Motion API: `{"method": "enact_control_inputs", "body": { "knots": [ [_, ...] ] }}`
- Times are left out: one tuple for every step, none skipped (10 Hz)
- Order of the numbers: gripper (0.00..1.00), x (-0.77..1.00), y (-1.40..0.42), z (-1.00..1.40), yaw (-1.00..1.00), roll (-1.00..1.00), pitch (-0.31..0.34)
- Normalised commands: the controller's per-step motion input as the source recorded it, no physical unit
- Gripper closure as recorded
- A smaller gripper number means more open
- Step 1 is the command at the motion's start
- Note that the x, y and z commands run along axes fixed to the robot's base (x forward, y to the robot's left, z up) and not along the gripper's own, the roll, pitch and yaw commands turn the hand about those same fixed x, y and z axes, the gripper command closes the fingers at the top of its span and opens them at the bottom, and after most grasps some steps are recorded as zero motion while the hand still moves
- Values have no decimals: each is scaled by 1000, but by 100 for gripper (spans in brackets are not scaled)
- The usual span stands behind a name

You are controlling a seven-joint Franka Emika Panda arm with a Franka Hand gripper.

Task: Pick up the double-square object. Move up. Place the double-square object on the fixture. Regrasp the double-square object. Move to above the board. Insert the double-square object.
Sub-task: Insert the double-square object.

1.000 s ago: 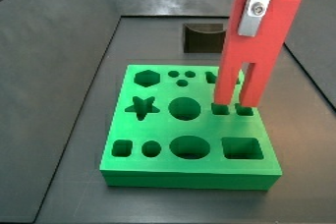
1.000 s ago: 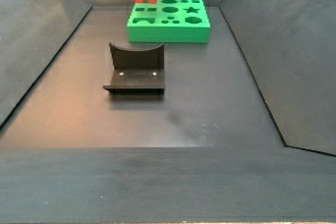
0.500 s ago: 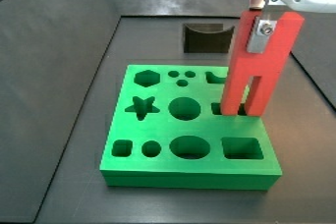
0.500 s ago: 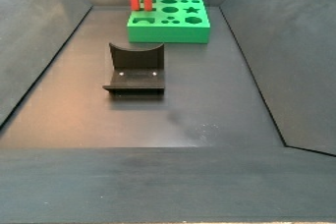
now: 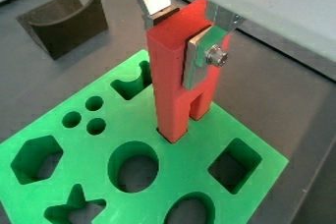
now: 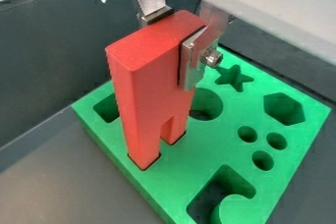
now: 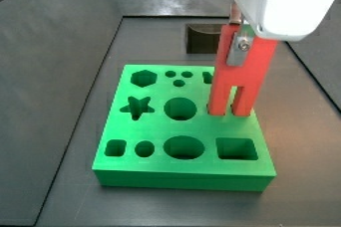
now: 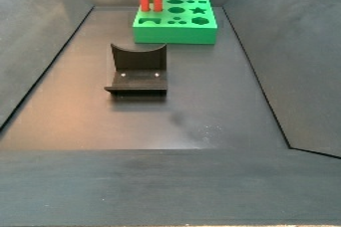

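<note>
Wrist views show the claw clamped on the top of the red double-square object, which stands upright with its two prongs reaching into the square holes of the green board. Nearest in a side view lies bare dark floor, then the empty fixture, then the board at the far end. Pickup and regrasp look finished; final seating and release appear to remain.

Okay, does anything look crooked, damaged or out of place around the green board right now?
Nothing stands out. The gripper holds the red two-pronged plastic block upright, prongs down at the bright green board with cut-out holes. The dark fixture stands apart on the floor.
</note>
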Motion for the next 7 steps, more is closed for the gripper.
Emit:
{"method": "enact_control_inputs", "body": {
  "knots": [
    [100, 69, -120, -643, 0, 21, -61],
    [100, 11, -46, -840, 6, 131, -74],
    [100, 37, 0, -954, 31, 164, -57],
    [100, 0, 0, -849, 60, 231, -49],
    [100, 6, 0, 0, 0, 0, 19],
    [100, 0, 0, 0, 0, 0, -10],
    [100, 0, 0, 0, 0, 0, 0]
  ]
}}
